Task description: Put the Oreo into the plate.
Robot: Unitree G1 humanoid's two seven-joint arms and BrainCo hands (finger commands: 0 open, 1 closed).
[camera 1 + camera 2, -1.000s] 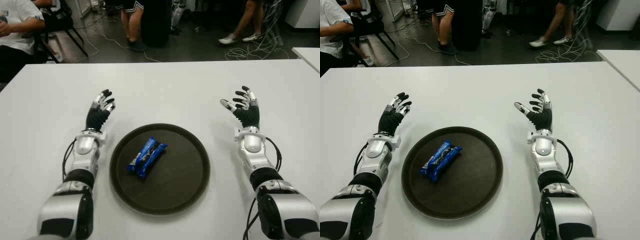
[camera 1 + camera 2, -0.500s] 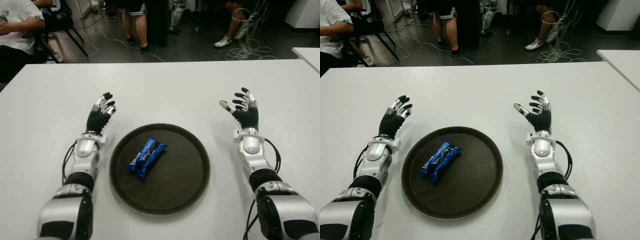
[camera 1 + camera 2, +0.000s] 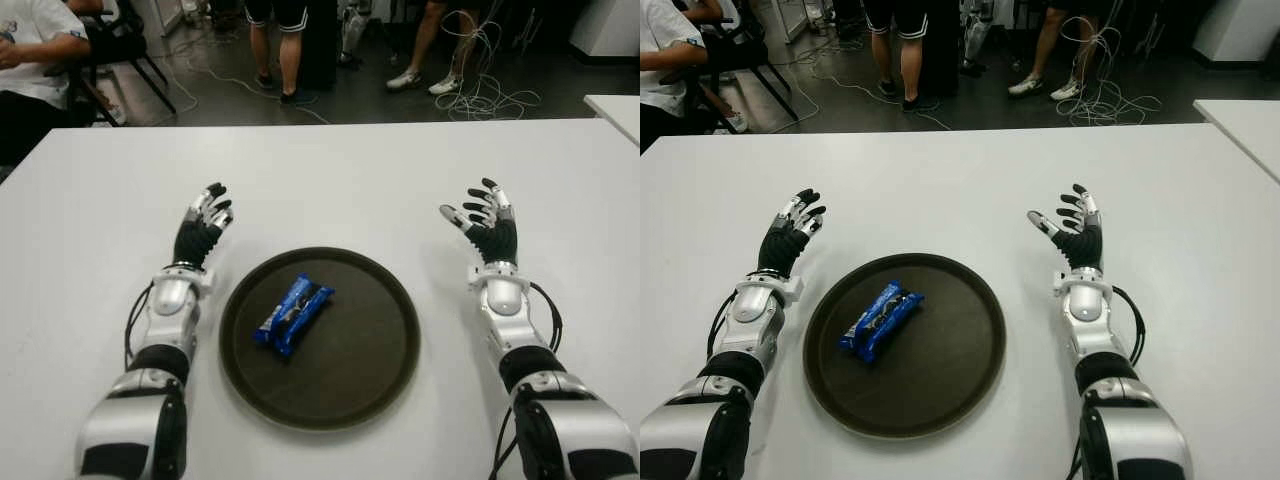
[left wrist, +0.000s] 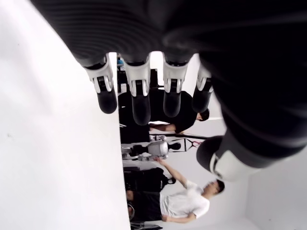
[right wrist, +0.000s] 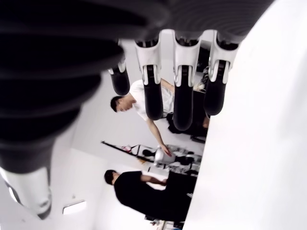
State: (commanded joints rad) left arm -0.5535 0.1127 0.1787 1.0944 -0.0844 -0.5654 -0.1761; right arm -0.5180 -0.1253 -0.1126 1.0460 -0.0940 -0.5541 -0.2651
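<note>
Oreo pack [image 3: 292, 314], blue wrapper, lies inside the dark round plate [image 3: 380, 370], left of the plate's centre, angled diagonally. Plate sits on the white desk [image 3: 330, 180], lower centre of frame. Left hand [image 3: 203, 222] shows just left of the plate's upper rim, fingers spread, holding nothing. Right hand [image 3: 483, 222] shows right of the plate, a bit apart from it, palm facing inward, fingers spread, empty. Neither hand touches the Oreo pack. People's legs [image 3: 278, 40] and cables [image 3: 480, 90] on the floor along the top edge; seated person [image 3: 35, 60] upper left.
</note>
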